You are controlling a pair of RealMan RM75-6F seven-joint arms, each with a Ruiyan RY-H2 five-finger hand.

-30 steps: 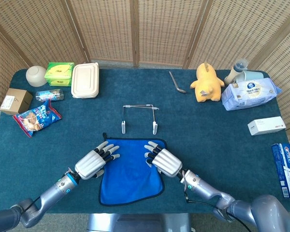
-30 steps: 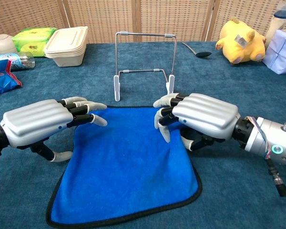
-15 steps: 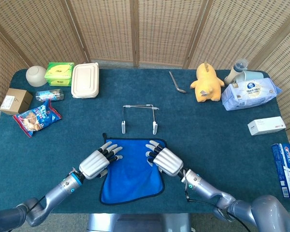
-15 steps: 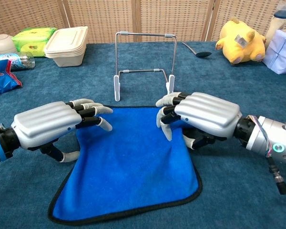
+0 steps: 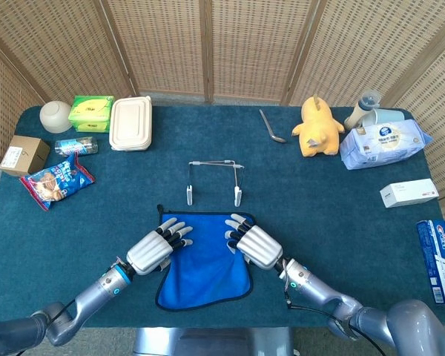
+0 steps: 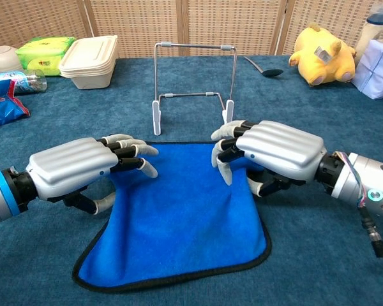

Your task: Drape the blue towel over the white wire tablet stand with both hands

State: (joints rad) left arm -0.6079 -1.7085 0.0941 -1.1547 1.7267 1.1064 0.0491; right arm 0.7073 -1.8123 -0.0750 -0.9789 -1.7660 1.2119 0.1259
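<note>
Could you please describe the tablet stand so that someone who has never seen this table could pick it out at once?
Start from the blue towel lying on the near middle of the table, with a hand on each side. Just beyond its far edge stands the stand, apart from the towel. It is the only bare white wire frame there, upright, with two small white feet, while everything else around is a box, packet or toy.

My left hand (image 6: pixel 83 173) has a ribbed silver shell across its back, black finger segments and pale grey fingertips (image 6: pixel 150 169). Its wrist, at the lower left of the chest view, is a smooth silver cylinder with a bright blue ring. My right hand (image 6: pixel 274 153) looks the same; its wrist, at the right edge, carries a small glowing cyan ring, thin coloured wires and a black cable underneath.
</note>
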